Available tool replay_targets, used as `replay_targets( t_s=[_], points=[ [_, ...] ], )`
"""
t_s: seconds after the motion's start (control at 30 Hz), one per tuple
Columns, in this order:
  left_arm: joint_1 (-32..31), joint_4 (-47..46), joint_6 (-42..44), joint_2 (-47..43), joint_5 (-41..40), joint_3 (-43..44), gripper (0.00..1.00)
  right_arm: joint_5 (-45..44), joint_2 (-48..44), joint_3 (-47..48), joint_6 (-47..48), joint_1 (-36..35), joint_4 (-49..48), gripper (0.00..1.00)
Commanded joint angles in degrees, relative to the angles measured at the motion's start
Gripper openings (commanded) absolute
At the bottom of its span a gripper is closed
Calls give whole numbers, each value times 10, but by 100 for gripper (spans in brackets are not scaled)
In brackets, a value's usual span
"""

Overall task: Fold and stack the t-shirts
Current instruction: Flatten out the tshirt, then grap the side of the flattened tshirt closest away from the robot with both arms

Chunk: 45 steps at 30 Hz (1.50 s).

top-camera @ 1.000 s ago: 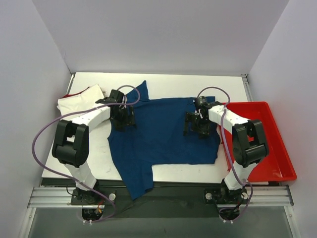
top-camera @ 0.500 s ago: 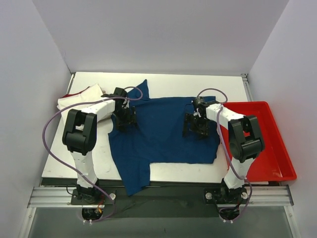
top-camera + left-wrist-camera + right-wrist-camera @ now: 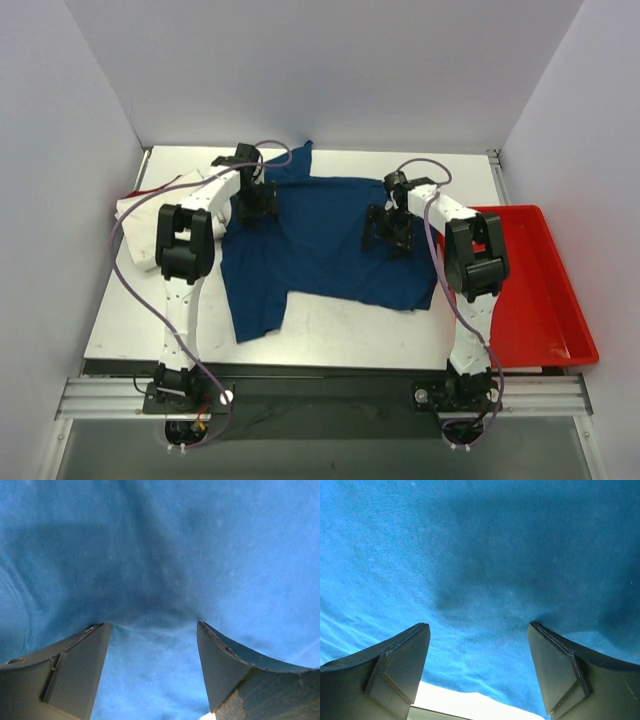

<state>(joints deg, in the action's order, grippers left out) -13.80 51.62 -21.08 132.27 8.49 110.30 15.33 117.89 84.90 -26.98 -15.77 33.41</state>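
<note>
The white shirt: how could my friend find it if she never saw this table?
Look at the white table, then go to its far left corner, on the opposite side from the red tray. The white shirt lies folded there beside the big blue shirt. It is the only pale cloth, small, with a red cloth peeking out from under it.

Top view high overhead, taking in the whole table (image 3: 330,335); both wrist views close, facing down on the same blue t-shirt (image 3: 320,250).
</note>
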Motion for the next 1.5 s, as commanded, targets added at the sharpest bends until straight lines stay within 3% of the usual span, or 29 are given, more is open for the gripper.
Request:
replay_targets(
  t_s=[0.0, 0.27, 0.4, 0.53, 0.63, 0.67, 0.87, 1.0, 1.17, 1.23, 1.47],
  points=[
    [11, -3, 44, 70, -44, 71, 81, 1, 28, 50, 1, 2, 52, 81],
    [1, -26, 45, 77, -37, 182, 81, 27, 40, 135, 12, 2, 99, 81],
    [-14, -37, 44, 21, -27, 208, 81, 51, 23, 154, 11, 3, 103, 81],
    [-31, -41, 42, -68, -29, 166, 81, 62, 2, 159, 11, 1, 104, 80],
    [-37, -66, 30, -180, -51, 37, 81, 64, -26, 149, 11, 0, 103, 80],
    [-36, -76, 25, -213, -58, -58, 81, 62, -41, 143, 11, -1, 103, 81],
    [-33, -87, -23, -460, -136, -388, 77, 48, -97, 82, 10, -7, 100, 81],
    [-23, -66, -77, -588, -143, -521, 72, 37, -129, 27, 3, -15, 91, 80],
    [-2, -72, -120, -653, -123, -634, 66, 29, -177, -42, -16, -24, 72, 80],
    [11, -83, -129, -665, -117, -670, 60, 27, -195, -62, -23, -29, 65, 80],
    [42, -138, -123, -671, -66, -727, 52, 19, -233, -119, -32, -33, 55, 80]
  ],
)
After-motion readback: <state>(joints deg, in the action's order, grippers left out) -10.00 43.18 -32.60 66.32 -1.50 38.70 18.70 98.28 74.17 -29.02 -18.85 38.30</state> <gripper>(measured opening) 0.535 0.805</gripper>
